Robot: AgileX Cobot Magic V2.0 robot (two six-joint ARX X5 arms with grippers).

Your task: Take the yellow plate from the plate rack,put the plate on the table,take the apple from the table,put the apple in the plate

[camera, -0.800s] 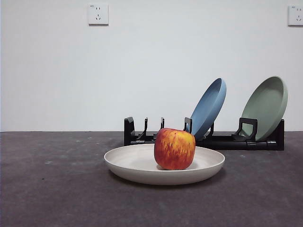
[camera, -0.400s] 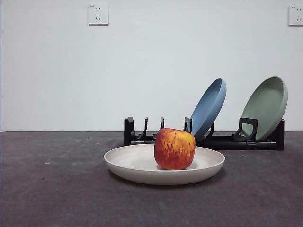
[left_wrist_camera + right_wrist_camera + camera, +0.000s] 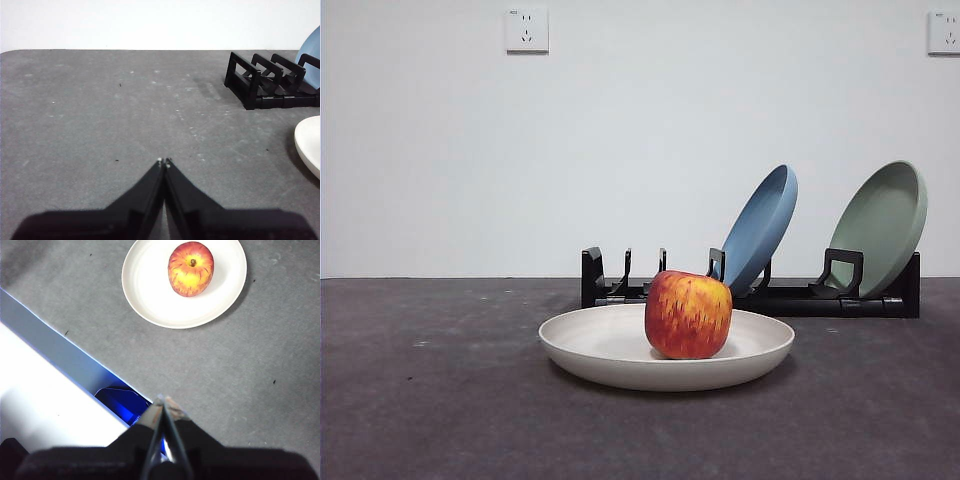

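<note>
apple sits in the yellow plate, both grippers clear

the apple (image 3: pixel 688 315) rests upright, stem up, inside the yellow plate (image 3: pixel 590 345), which lies flat on the counter (image 3: pixel 440 400). in the front view the apple stands a little right of the plate's middle (the right wrist view likewise shows it off-centre, nearer one side of the rim). nothing grips either of them.

behind the plate, toward the counter's far edge, stands the plate rack (image 3: pixel 620 285). its prongs nearest the left end hold nothing; further along, a blue plate (image 3: pixel 760 228) leans tilted in a slot, and a sage-green plate (image 3: pixel 880 225) leans the same way near the rack's right end. the yellow plate is just in front of the rack, not touching it.

the left gripper (image 3: pixel 163 162) hangs over bare counter with its jaws pressed together and nothing between them; the rack's end and a sliver of the yellow plate's rim show at the side of its view. the right gripper (image 3: pixel 162 400) is well apart from the plate, high above the counter's edge, jaws also closed and empty.

two wall sockets (image 3: pixel 527 30) sit on the white wall behind.
</note>
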